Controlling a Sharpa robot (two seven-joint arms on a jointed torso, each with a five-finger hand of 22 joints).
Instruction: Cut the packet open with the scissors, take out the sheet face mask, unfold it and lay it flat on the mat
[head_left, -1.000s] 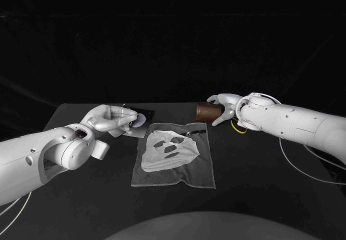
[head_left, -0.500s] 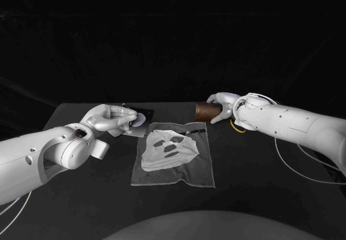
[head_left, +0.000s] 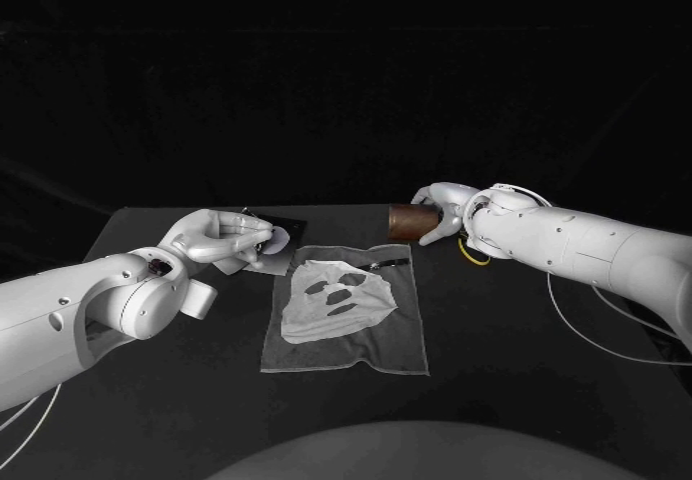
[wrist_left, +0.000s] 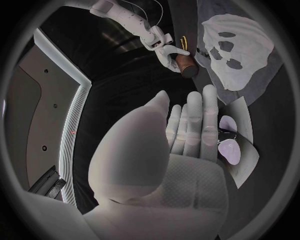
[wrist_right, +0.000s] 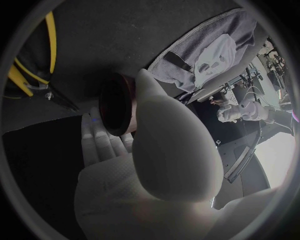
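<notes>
Though the sheet face mask (head_left: 335, 290) already lies flat on the mat (head_left: 353, 352), the sunglasses (head_left: 273, 239) and packet (head_left: 267, 267) are off to one side.
Head view: the left hand (head_left: 219, 238) hovers by the lilac-lensed sunglasses on the packet, beside the mat's far left corner; the right hand (head_left: 440, 212) clasps a brown cylinder (head_left: 410, 222), with a yellow-handled tool (head_left: 473, 254) near it. Left wrist view: the fingers lie side by side, with the sunglasses' lenses beside them on the packet. Right wrist view: thumb and fingers clamp the cylinder.
</notes>
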